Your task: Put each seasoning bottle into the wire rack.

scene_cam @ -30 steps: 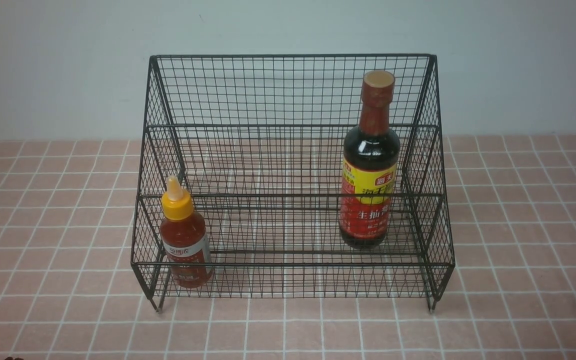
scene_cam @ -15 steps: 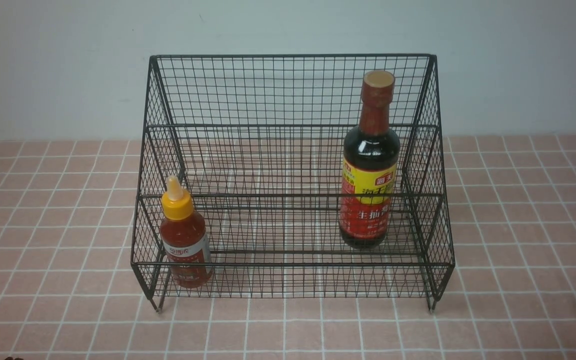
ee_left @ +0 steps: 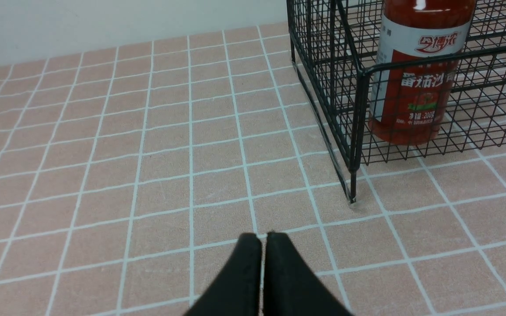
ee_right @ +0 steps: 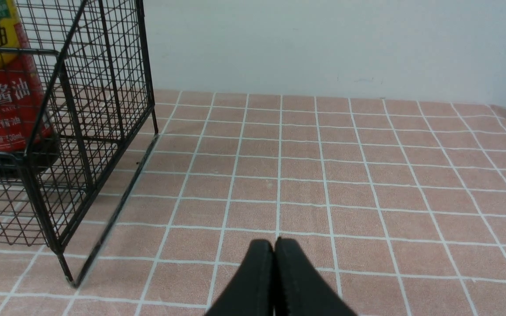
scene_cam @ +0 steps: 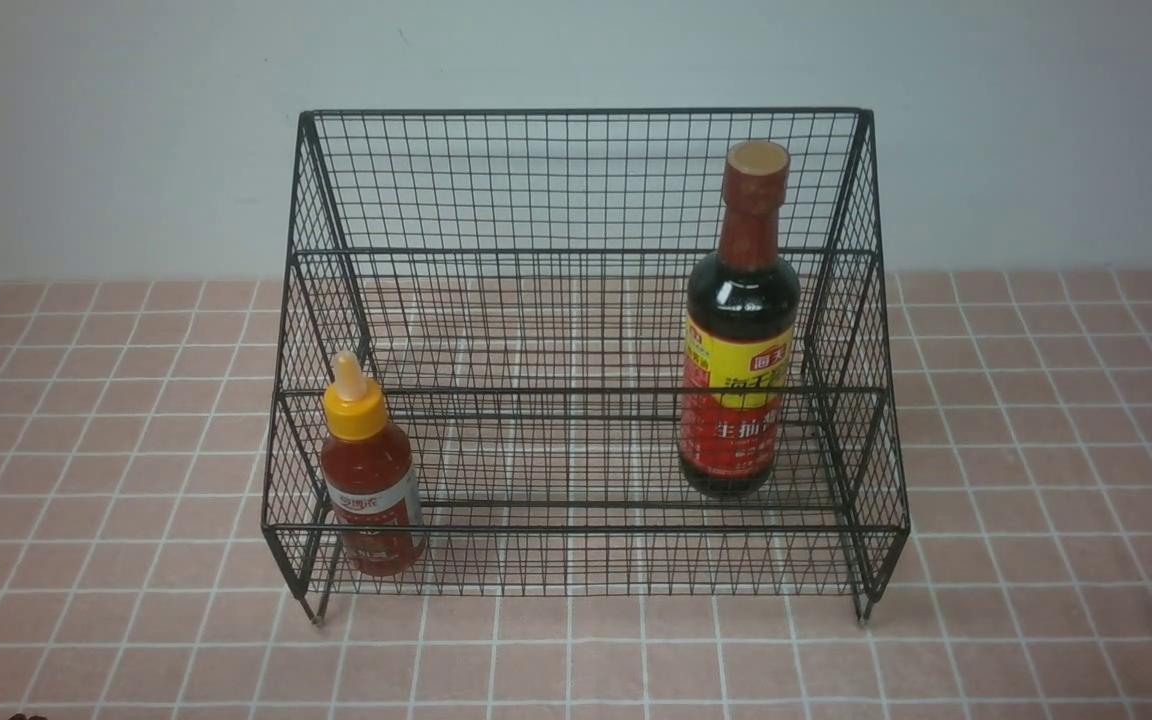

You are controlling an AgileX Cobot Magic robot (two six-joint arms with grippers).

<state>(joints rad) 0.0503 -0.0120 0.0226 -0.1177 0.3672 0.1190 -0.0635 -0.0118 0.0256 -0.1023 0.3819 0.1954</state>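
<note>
Both bottles (scene_cam: 741,300) stood in the rack (scene_cam: 586,529) | left gripper (ee_left: 265,237), right gripper (ee_right: 275,242) — tips together, empty | we needed only keep arms away — gently

Can't pin the place type: kitchen or lab mock-up, either fits. Pink tiled worktop (scene_cam: 1036,500) across the lower frame, plain pale wall (scene_cam: 116,130) behind, along the top.
</note>
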